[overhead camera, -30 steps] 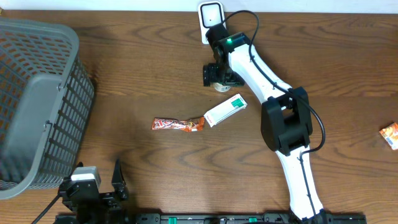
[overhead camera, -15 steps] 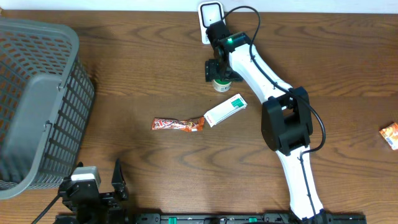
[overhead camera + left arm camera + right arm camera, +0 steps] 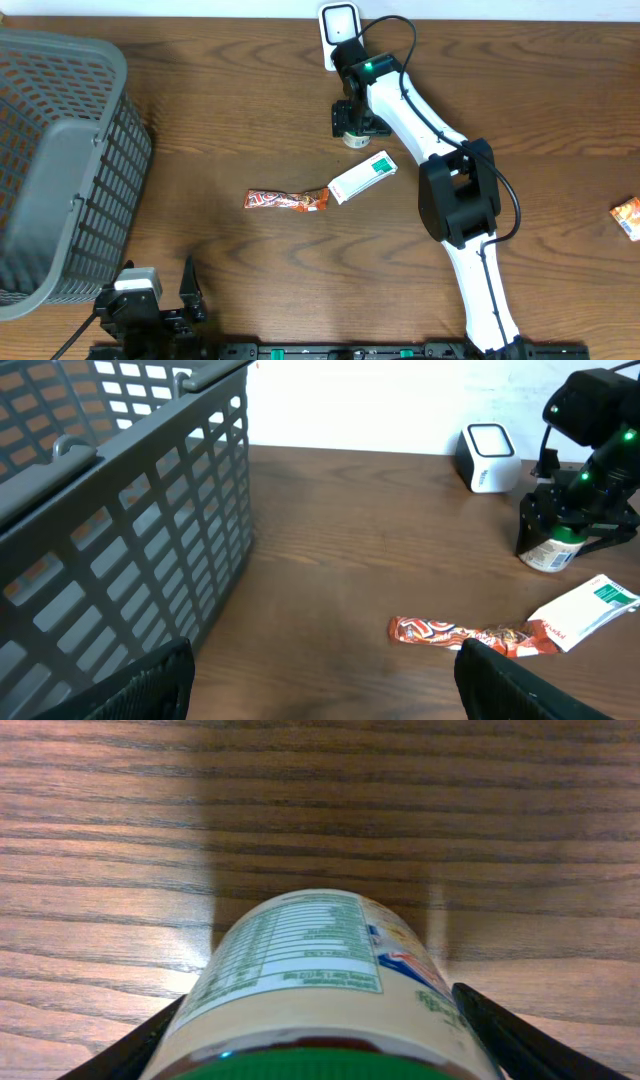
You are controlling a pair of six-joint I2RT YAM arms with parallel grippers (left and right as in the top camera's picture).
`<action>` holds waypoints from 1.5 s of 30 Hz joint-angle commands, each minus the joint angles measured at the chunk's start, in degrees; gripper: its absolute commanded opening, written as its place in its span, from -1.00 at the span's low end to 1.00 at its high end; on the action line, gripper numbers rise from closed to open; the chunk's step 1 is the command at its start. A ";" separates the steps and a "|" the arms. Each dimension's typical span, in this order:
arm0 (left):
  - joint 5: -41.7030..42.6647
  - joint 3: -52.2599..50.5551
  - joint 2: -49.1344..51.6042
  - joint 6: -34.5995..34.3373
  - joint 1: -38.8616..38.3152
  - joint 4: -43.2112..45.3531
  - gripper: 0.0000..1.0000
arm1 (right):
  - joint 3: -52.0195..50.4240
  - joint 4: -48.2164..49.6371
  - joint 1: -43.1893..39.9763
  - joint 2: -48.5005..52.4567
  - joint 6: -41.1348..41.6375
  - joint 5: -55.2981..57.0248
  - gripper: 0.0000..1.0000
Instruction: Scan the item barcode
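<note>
R claw closing on the bottle, just short of the scanner.

Nearest the base, L claw [image 3: 335,675] hangs over the front of the counter [image 3: 200,100], jaws wide, nothing btwn them. Grey mesh basket [image 3: 60,150] fills the L side. Mid-counter, a red candy bar [image 3: 287,200] lies flat, its R end right at the corner of a white-and-green box [image 3: 362,177]; can't tell if they touch. Past those, the bottle [image 3: 352,139] stands upright on the counter, green lid up, small-print label facing the wrist cam. R claw [image 3: 318,1010] sits over it from above, black fingers [image 3: 130,1050] at both sides. White scanner [image 3: 338,22] stands at the far edge, near the bottle but apart. Orange packet [image 3: 628,217] lies way off at the R edge.
</note>
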 commanded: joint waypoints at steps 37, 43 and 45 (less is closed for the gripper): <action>0.33 0.11 -0.35 -0.04 -0.20 0.17 0.68 | 20.09 -31.50 -0.79 3.76 -8.94 -19.87 0.15; 0.33 0.11 -0.35 -0.04 -0.20 0.17 0.68 | 21.00 -33.33 -0.79 3.74 -11.52 -31.52 0.18; 0.33 0.11 -0.35 -0.04 -0.20 0.20 0.68 | 21.00 -33.31 -0.87 3.74 -11.52 -34.42 0.18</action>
